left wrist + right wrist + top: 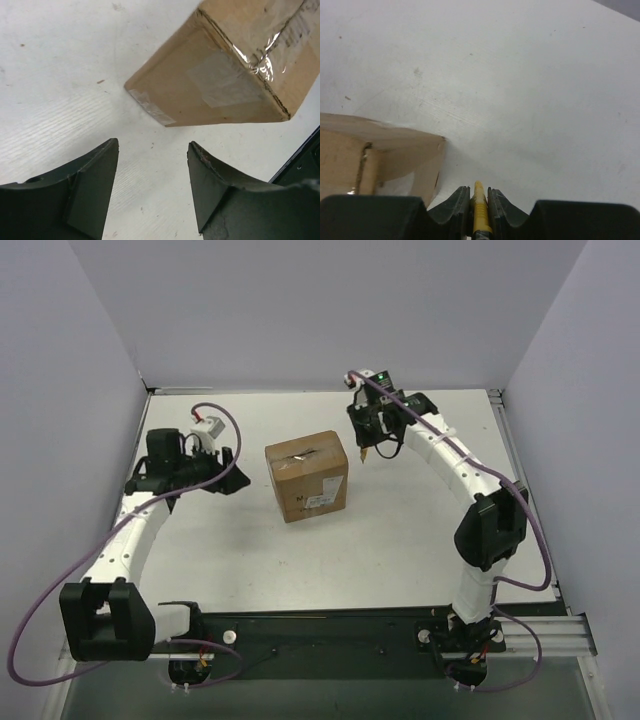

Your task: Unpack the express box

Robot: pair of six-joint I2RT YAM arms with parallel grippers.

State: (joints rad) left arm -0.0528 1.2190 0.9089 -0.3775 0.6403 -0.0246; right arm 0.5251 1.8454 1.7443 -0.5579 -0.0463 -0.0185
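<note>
The express box (307,476), a brown taped cardboard carton with closed top flaps, stands mid-table. In the left wrist view the express box (225,75) lies just beyond my fingers, with shiny tape across its seam. My left gripper (232,468) hovers to the box's left, open with nothing between its fingers (95,180). My right gripper (367,452) hangs to the right of the box and above the table, shut on a slim yellow-and-black utility knife (480,210) that points forward. The box's corner (395,150) shows at the left of the right wrist view.
White walls (320,310) enclose the table on the left, back and right. A black rail (330,625) with the arm bases runs along the near edge. Purple cables (40,610) loop from both arms.
</note>
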